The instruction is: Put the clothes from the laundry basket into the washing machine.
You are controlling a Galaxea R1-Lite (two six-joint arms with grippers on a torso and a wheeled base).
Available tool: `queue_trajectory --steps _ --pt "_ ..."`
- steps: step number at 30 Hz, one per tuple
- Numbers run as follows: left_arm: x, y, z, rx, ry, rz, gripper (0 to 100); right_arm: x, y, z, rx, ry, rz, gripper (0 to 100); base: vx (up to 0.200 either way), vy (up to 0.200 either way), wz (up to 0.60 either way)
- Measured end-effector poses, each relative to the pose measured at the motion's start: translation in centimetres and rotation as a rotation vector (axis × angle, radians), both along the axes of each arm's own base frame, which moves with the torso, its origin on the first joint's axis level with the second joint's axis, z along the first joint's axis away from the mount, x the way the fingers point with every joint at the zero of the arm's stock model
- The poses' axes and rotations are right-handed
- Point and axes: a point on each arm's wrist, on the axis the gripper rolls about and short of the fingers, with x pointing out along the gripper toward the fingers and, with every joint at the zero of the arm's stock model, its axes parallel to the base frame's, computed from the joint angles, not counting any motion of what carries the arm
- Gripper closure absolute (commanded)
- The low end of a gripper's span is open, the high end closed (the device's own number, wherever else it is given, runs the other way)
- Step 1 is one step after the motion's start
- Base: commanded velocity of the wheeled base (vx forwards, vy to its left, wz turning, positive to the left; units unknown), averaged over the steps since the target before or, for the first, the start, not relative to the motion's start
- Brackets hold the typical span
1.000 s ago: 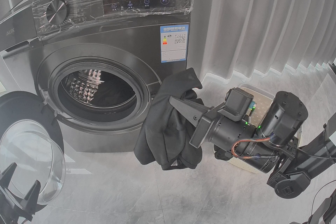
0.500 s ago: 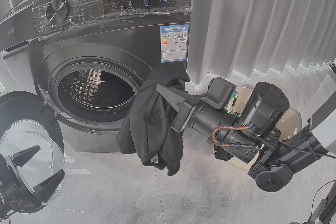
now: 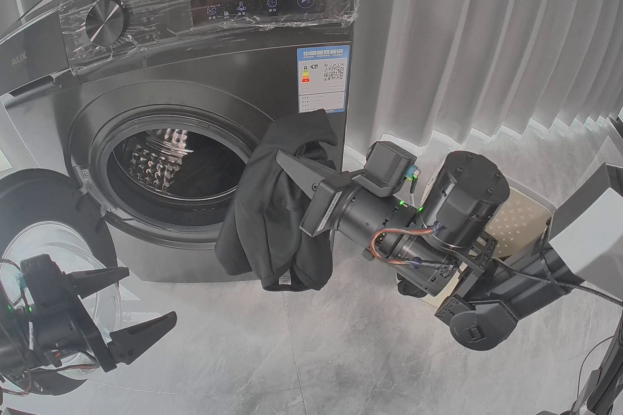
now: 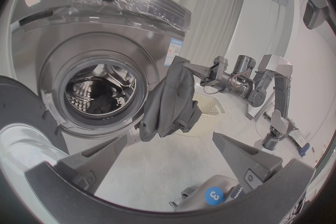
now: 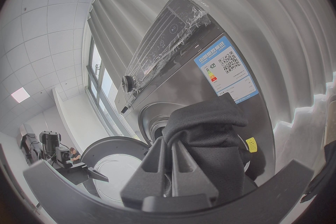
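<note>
Grey tiled floor (image 3: 324, 358), white curtain (image 3: 487, 14) behind. Right gripper (image 3: 285, 160) clamped on black garment (image 3: 272, 215) — cloth hangs lengthwise, just beside drum mouth (image 3: 178, 176) of washing machine (image 3: 195, 72), opening lying toward robot's left. Left gripper (image 3: 150, 294) spread wide, empty, low by door (image 3: 45, 196) — right arm nearer.

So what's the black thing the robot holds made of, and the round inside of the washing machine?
The black garment looks like soft, matte knit cloth: it drapes in folds from the right tool. The drum looks like shiny metal, probably steel: it glints and has rows of small holes.
</note>
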Motion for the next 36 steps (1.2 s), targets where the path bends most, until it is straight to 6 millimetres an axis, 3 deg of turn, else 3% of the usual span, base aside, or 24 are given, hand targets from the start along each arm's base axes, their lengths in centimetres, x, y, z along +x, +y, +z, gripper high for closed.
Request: queue_trajectory --steps 17,36 --pt "3.9 -4.9 -0.3 -0.048 0.186 -0.136 0 0.2 0.2 -0.3 -0.001 0.005 -0.009 100 0.000 0.000 0.00" --pt "7.9 -8.1 -3.5 -0.030 0.217 -0.135 0 0.1 0.3 -0.2 0.005 0.006 -0.022 100 0.000 0.000 0.00"
